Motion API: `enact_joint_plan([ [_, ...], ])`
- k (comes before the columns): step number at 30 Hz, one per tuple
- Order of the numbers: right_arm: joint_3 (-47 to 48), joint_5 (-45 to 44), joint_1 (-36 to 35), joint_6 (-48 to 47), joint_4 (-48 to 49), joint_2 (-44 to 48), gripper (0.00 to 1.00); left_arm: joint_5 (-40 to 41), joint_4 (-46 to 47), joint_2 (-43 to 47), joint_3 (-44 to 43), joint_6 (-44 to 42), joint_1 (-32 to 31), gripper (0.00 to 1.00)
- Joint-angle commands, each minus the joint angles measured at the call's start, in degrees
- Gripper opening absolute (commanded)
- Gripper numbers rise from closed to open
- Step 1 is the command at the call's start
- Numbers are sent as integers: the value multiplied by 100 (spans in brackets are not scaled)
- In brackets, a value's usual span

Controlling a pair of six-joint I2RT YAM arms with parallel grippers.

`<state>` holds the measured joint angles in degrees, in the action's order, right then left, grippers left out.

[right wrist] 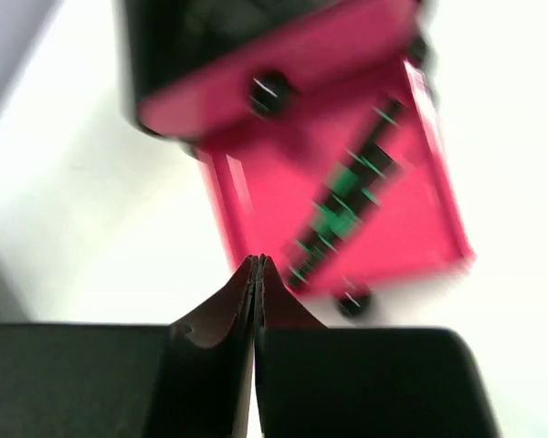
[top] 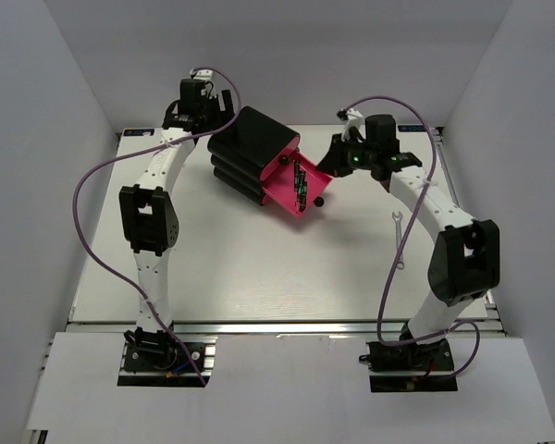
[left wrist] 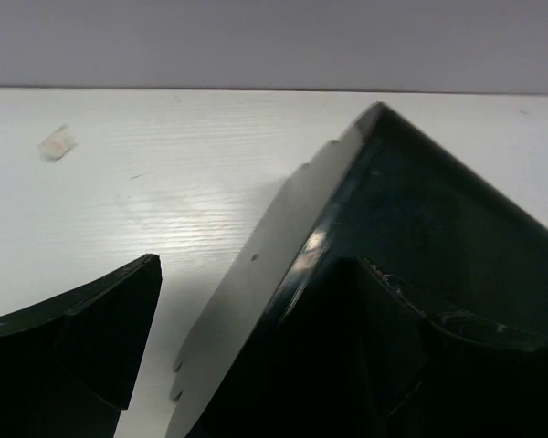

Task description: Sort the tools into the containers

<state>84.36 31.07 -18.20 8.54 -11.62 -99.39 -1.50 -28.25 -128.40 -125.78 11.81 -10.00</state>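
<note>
The rounded black casing (top: 250,148) sits near the far edge of the white table (top: 259,268), left of its middle. One shallow magenta plastic drawer (top: 282,190) is pulled out toward the right arm. Inside it lie thin black screwdrivers with green bands (top: 300,185); blur in the right wrist view hides how many there are.

The right gripper (right wrist: 258,264) hangs just beside the drawer's open end with its jaws pressed together and nothing between them. The left gripper (top: 213,116) is at the casing's left side, jaws spread wide. Whether they touch the casing cannot be told.

A small silver wrench (top: 397,218) lies unsorted toward the right edge of the table, so the task looks partly done.

If the drawer is to be shut next, the closed fingertips should press its front squarely by the small black round knob (top: 320,200). The push should run along the drawer's slide, with the left arm bracing the casing so that it does not skid or turn.
</note>
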Motion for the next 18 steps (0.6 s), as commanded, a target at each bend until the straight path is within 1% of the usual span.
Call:
enact_joint_plan([
  [1, -709, -1083, 141, -535, -156, 323, 0, -868, 117, 131, -62, -74, 42, 94],
  [2, -875, -1346, 141, -572, -157, 403, 0, -957, 135, 131, -18, -65, 42, 94],
  [3, -1216, -1819, 141, -616, -87, 499, 0, -1053, 162, 122, 35, -56, 42, 94],
  [6, -1413, -2323, 141, -713, -278, 317, 0, -1405, 232, 96, 114, -48, 51, 94],
  [8, -1369, -2465, 141, -661, -385, 141, 0, -1520, 267, 113, 193, -21, 51, 93],
  [12, -1343, -2431, 115, -573, -61, -246, 0, -1686, 294, 105, 317, 40, 42, 93],
  [14, -1054, -2343, 106, -459, 19, -606, 0, -1775, 320, 105, 404, 58, 42, 93],
  [18, -570, -1686, 114, 15, 273, -1265, 0, -1977, 276, 70, 492, 119, 51, 92],
])
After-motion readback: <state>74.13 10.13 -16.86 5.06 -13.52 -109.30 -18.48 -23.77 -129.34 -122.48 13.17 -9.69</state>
